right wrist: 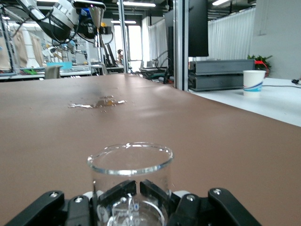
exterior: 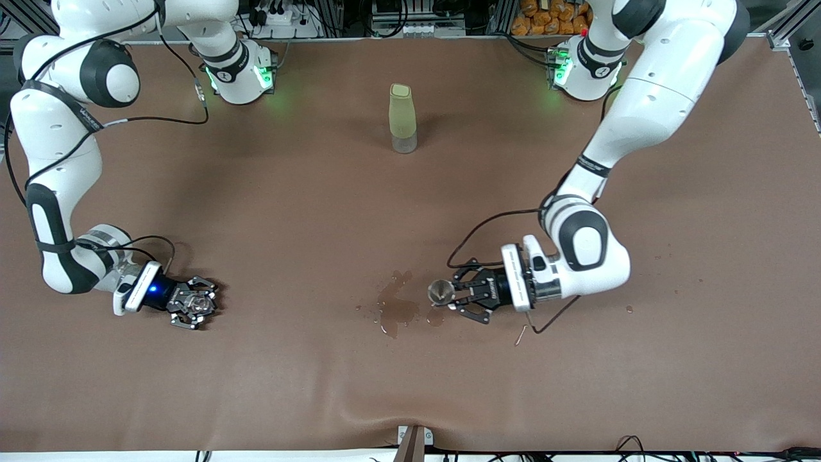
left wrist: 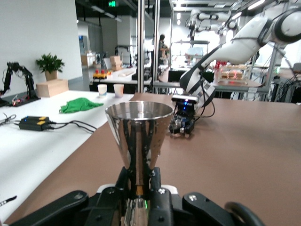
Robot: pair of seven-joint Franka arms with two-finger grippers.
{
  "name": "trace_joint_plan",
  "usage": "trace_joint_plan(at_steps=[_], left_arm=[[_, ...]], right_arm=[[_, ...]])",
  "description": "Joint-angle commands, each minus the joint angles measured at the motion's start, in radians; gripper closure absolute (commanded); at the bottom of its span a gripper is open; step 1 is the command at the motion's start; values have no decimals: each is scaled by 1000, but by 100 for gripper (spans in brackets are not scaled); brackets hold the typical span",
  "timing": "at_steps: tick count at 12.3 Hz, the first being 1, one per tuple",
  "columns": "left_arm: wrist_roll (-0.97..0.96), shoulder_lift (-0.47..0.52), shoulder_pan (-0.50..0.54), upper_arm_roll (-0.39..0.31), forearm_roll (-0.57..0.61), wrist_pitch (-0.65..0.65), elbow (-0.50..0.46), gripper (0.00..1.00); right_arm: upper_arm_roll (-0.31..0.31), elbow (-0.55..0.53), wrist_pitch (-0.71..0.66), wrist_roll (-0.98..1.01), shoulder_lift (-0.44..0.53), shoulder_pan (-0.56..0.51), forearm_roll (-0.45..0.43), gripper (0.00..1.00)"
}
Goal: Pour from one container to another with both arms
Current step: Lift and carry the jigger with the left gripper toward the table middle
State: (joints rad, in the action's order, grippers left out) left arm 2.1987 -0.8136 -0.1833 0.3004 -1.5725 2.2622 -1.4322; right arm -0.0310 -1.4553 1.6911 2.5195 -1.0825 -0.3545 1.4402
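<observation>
A shiny metal cone-shaped cup [exterior: 441, 292] stands upright in my left gripper [exterior: 452, 294], high over the table beside a wet spill [exterior: 394, 308]. In the left wrist view the cup [left wrist: 139, 134] rises from the gripper [left wrist: 140, 181], whose black fingers [left wrist: 123, 176] are shut on its narrow base. A clear glass beaker [exterior: 197, 304] sits in my right gripper [exterior: 199, 307] at the right arm's end of the table. In the right wrist view the beaker [right wrist: 130, 172] stands upright, and the gripper [right wrist: 141, 190] is shut on it.
A tall yellow-green bottle [exterior: 403, 119] stands mid-table near the arms' bases. The spill [right wrist: 96, 102] lies between the two grippers. The brown table cover [exterior: 410, 385] bulges slightly at the edge nearest the front camera.
</observation>
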Motion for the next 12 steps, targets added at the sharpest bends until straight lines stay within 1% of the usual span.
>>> trace_joint_plan(at_steps=[1,3,5,6,7,8,10,12], left_arm=[[-69,10,-89,-9,0,111,50,100],[-97,8,-117,-9,-1,160,62,100],[-99,7,-136,-9,-1,192,64,100],[-99,5,-139,-9,-12,207,67,100],[-99,5,-142,-7,-24,211,70,100],[-99,5,-154,-9,-26,212,76,100],[-99,5,-160,-4,-32,229,85,100],[-83,-2,-194,-12,-38,247,116,100]], right_arm=[[6,13,-77,-50,22,-3,22,100],[10,22,-85,-146,50,-18,8,100],[13,23,-120,-175,87,-27,3,100],[14,19,-158,-201,122,-29,-20,100],[16,19,-174,-237,160,-37,-55,100],[13,19,-180,-264,179,-56,-82,100],[13,26,-202,-275,199,-63,-92,100],[17,33,-218,-347,222,-73,-93,100]])
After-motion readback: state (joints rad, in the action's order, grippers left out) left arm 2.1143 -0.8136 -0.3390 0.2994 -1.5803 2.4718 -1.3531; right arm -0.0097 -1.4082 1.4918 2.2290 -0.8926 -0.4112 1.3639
